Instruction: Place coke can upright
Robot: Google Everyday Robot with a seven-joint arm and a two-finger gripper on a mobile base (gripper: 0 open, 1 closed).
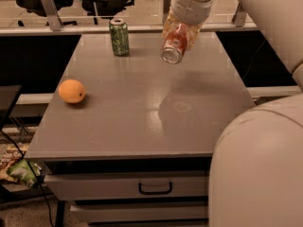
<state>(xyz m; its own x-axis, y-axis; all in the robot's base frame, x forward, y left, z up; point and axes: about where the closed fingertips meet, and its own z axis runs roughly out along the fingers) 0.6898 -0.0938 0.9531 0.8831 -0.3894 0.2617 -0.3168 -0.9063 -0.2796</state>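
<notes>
My gripper (pixel 180 32) hangs above the far middle of the grey table (pixel 142 112) and is shut on the coke can (pixel 174 45). The can is red with a silver end. It is tilted, with one silver end pointing down and toward the camera. It is held clear of the table top, and its shadow falls on the table below.
A green can (pixel 119 37) stands upright at the far side of the table, left of the gripper. An orange (pixel 72 91) lies near the left edge. My white arm fills the right side of the view. A drawer with a handle (pixel 155 188) is under the table top.
</notes>
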